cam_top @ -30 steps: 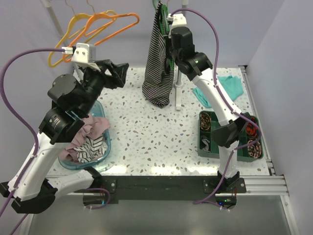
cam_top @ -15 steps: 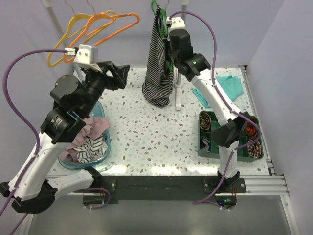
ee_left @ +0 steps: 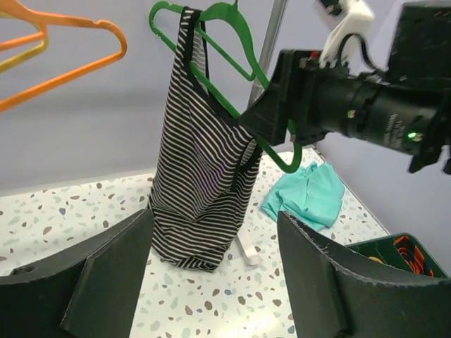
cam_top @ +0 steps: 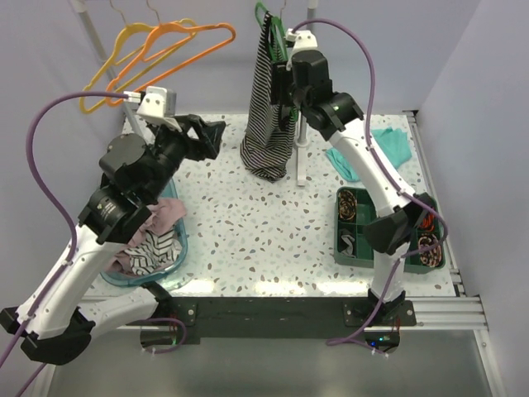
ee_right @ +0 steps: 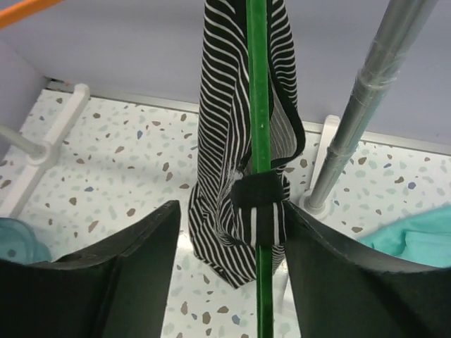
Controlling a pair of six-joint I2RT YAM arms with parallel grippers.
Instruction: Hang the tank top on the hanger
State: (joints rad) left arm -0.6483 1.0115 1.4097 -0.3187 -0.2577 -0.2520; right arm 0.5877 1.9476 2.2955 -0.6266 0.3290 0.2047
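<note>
Right gripper (ee_right: 232, 211) is parting its jaws off the hanger (ee_right: 257, 84) it was pinching, left gripper (ee_left: 215, 218) is nosing closer, wide open and empty, and I'm judging the tank top (ee_left: 201, 176) draping from that hanger limp, light, best pinched at a strap.

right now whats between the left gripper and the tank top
Only bare speckled tabletop. In the top external view the left gripper stands open, apart from the tank top; the left wrist view shows the same gap.
</note>
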